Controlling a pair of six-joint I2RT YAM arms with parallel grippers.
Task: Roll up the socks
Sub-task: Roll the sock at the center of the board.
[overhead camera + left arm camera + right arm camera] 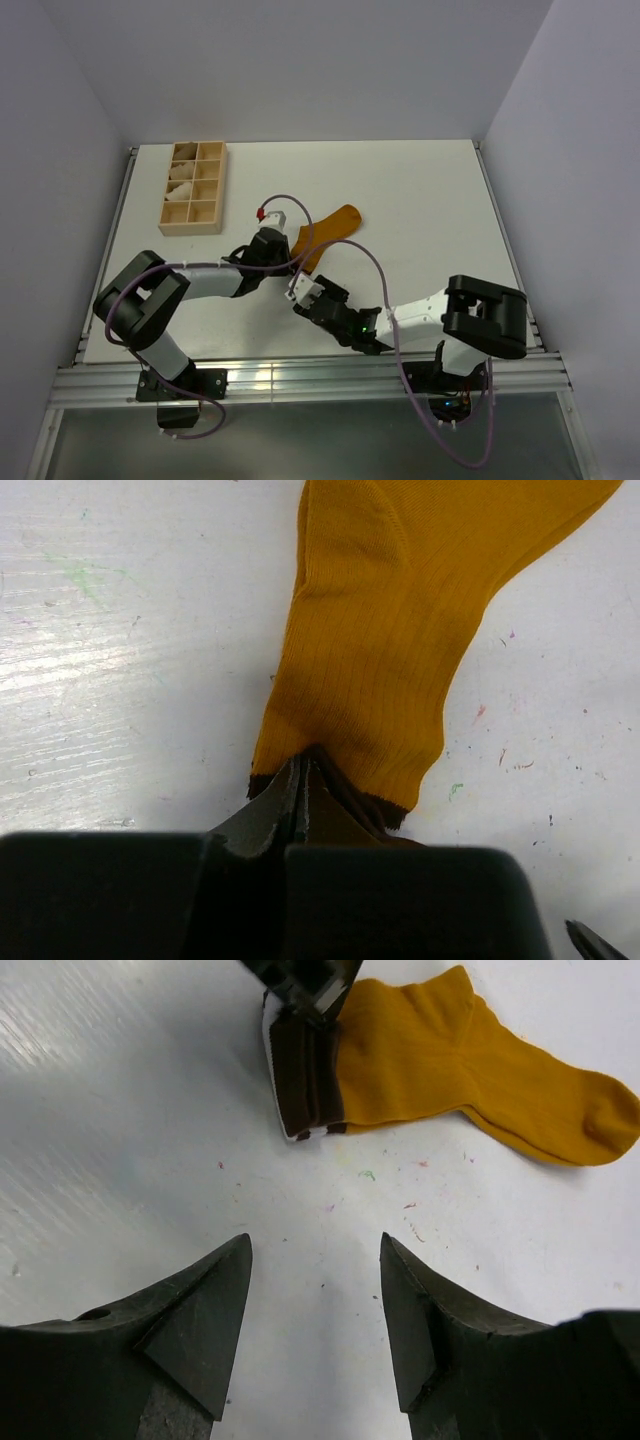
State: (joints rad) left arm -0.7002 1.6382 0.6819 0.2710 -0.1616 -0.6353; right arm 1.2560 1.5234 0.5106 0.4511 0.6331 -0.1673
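Note:
A mustard-orange sock [333,226] lies flat near the table's middle, its toe pointing up and to the right. In the left wrist view the sock [380,650] stretches away from my left gripper [302,770], which is shut on the dark brown cuff [385,805]. The right wrist view shows the sock [450,1060] with its brown, white-edged cuff [300,1080] pinched by the left fingers [300,985]. My right gripper [315,1245] is open over bare table a short way before the cuff, with nothing between its fingers. From above, the right gripper [302,286] sits just below the left gripper [290,246].
A wooden compartment tray [192,227] stands at the back left and holds pale cream rolled bundles [182,186]. The white table [430,190] has small coloured specks. Both arms' cables loop above the sock area.

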